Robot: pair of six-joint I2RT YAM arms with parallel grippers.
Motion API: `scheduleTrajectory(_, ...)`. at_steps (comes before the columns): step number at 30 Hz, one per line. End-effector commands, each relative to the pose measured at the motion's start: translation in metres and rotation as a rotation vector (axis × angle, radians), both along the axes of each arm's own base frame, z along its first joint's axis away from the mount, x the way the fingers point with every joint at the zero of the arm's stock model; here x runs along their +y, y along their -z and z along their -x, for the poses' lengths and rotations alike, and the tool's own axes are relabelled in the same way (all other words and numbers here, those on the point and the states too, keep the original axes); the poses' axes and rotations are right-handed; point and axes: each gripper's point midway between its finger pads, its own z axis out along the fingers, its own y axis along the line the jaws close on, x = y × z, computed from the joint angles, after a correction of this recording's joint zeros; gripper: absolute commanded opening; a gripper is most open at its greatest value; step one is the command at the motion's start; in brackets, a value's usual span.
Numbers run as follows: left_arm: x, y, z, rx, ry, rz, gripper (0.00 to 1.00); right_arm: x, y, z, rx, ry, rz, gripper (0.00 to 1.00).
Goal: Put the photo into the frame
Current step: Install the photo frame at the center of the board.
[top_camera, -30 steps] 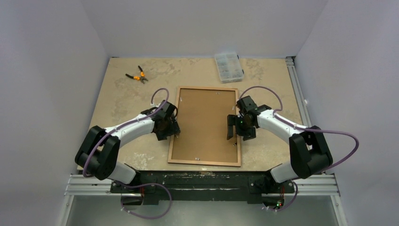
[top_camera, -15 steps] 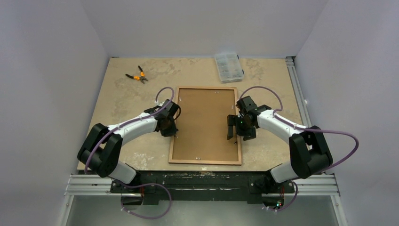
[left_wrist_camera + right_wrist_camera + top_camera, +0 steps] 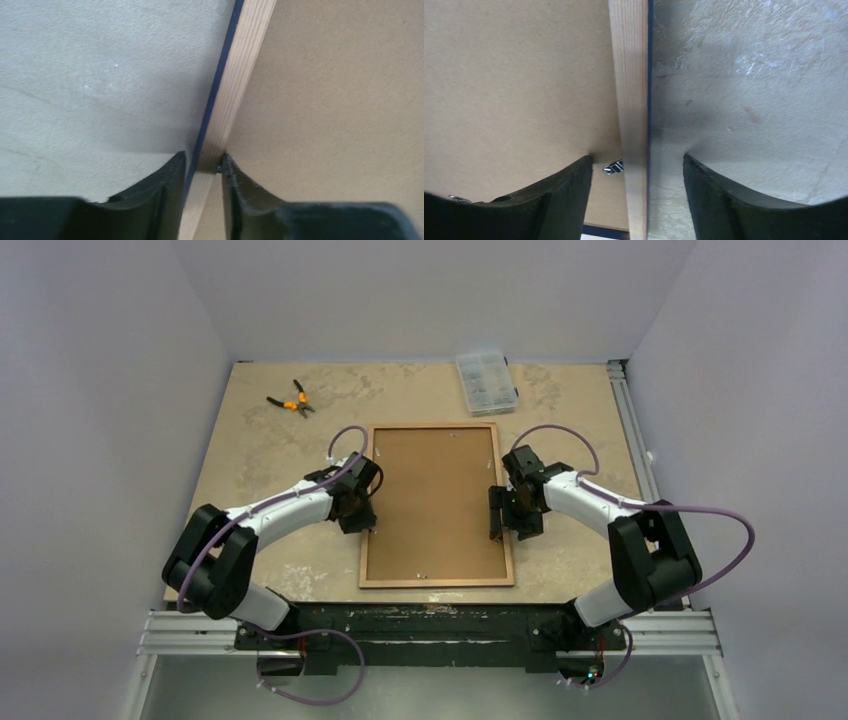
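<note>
Flat frame (wood side up), left gripper pinching its left rail — right gripper astride right rail, jaws apart.

The frame lies mid-picture on the desk, pliers upper left, box beyond its upper-right corner.

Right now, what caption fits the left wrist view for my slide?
Left hand straddles the frame at its wood-brown rail, between brown backing board and tabletop.

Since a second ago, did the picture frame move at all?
Yes. The frame turned a little: its far end swung left, toward the pliers and away from the plastic box. Its near end hardly shifted.
</note>
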Motion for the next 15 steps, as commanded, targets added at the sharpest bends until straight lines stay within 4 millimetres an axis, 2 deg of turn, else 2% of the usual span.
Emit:
scheduleTrajectory(1,0.014,-0.009,0.008,-0.001,0.003,-0.043,0.38,-0.008,0.006,-0.002,-0.008,0.008,0.042,0.59)
scheduleTrajectory(4,0.012,-0.012,0.007,-0.009,0.006,-0.032,0.6,-0.013,0.007,-0.002,-0.007,0.014,0.068,0.43)
scheduleTrajectory(7,0.012,-0.013,0.008,-0.009,0.005,-0.028,0.73,-0.011,0.006,0.002,0.005,0.013,0.056,0.27)
scheduleTrajectory(10,0.01,-0.016,0.006,-0.014,0.006,-0.018,0.79,-0.013,0.007,0.007,0.013,0.014,0.058,0.13)
scheduleTrajectory(13,0.008,-0.019,0.006,-0.023,0.01,-0.007,0.82,-0.015,0.008,0.009,0.015,0.016,0.067,0.03)
scheduleTrajectory(15,0.006,-0.021,0.005,-0.03,0.015,0.004,0.83,-0.014,0.009,0.009,0.013,0.015,0.062,0.0)
